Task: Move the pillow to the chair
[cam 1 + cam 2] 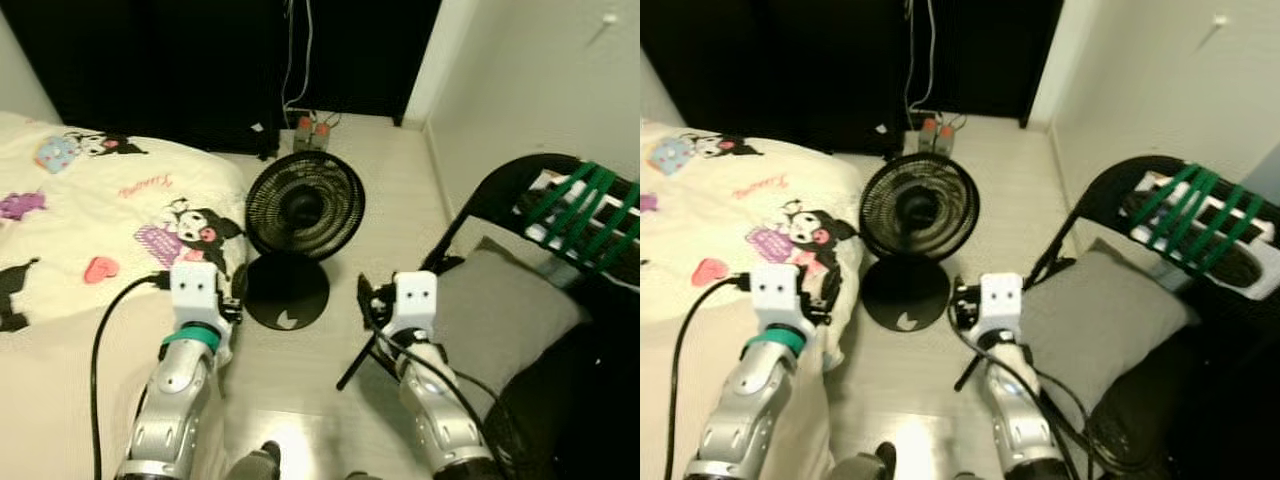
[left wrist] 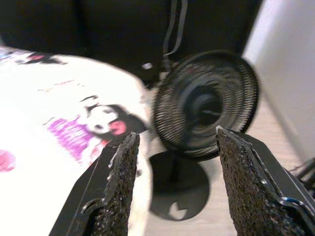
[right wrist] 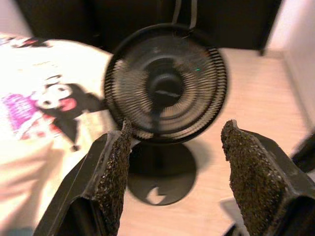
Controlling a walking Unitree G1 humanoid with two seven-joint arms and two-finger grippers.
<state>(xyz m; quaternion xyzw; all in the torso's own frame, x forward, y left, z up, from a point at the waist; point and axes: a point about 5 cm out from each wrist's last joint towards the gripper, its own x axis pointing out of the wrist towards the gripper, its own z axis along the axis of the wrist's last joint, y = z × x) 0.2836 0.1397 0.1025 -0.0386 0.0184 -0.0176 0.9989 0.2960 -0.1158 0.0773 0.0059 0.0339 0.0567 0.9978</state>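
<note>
A grey pillow (image 1: 505,318) lies on the seat of a black folding chair (image 1: 505,190) at the right. My right gripper (image 3: 174,147) is open and empty, raised just left of the chair and pointing at a black floor fan (image 3: 166,83). My left gripper (image 2: 172,147) is also open and empty. It hovers by the edge of the bed (image 1: 90,230), between its cartoon-print cover (image 2: 74,123) and the fan (image 2: 206,105).
The fan (image 1: 303,210) stands on its round base (image 1: 287,292) on the pale floor between bed and chair. A power strip with cables (image 1: 312,130) lies behind it by a dark curtain. A green-strapped white object (image 1: 585,210) rests on the chair back. A white wall lies to the right.
</note>
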